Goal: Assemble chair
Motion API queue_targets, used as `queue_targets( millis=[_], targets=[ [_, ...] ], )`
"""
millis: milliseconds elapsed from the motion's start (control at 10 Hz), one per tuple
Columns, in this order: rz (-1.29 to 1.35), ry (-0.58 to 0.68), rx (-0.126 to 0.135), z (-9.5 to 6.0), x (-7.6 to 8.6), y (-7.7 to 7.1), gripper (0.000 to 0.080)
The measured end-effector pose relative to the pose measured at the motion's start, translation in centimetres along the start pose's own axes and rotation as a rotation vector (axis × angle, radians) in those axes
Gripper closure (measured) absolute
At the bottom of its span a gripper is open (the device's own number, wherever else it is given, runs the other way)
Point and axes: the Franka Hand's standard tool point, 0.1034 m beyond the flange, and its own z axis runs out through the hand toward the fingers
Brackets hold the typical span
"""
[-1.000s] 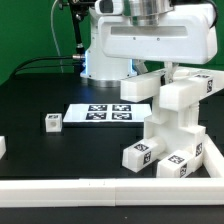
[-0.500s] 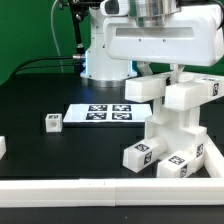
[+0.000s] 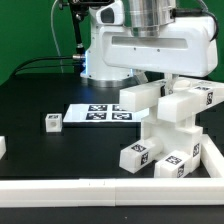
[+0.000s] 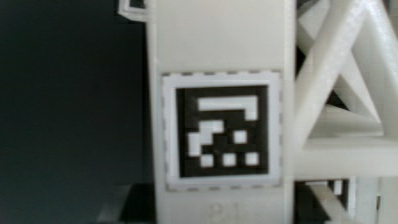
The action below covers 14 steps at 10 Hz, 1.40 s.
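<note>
White chair [image 3: 165, 122] — lower than before

Exterior view low, front-on across table [image 3: 40, 105]; wrist view tight against shared chair [image 4: 214, 40].

surroundings only, exterior view.
black table [image 3: 40, 100] carries the flat white marker board [image 3: 95, 113], lying about mid-table, tags face up in two rows; its end toward the exterior view's right is partly hidden. plain white border rail [image 3: 80, 187] runs along the near table edge. green backdrop [image 3: 30, 30] behind.
</note>
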Motion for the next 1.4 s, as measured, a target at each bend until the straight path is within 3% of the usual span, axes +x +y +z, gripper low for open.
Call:
queue_targets(
  millis=[200,500,900,1000,1100,1200,1400],
  targets=[
    [-0.033,0.009,-0.008,0.8,0.5,0.1,0.0515],
    [-0.08,0.023,-0.003,0.8,1.9,-0.4,0.0515],
    [-0.251,0.05,-0.002,0.6,3.7,-0.1,0.0511],
    [-0.246,0.05,-0.003,0.8,3.7,-0.1,0.0303],
    [-0.246,0.05,-0.003,0.8,3.7,0.0,0.0303],
    [-0.246,0.05,-0.003,0.8,3.7,0.0,0.0186],
    [-0.246,0.047,-0.002,0.6,3.7,-0.1,0.0157]
  ],
)
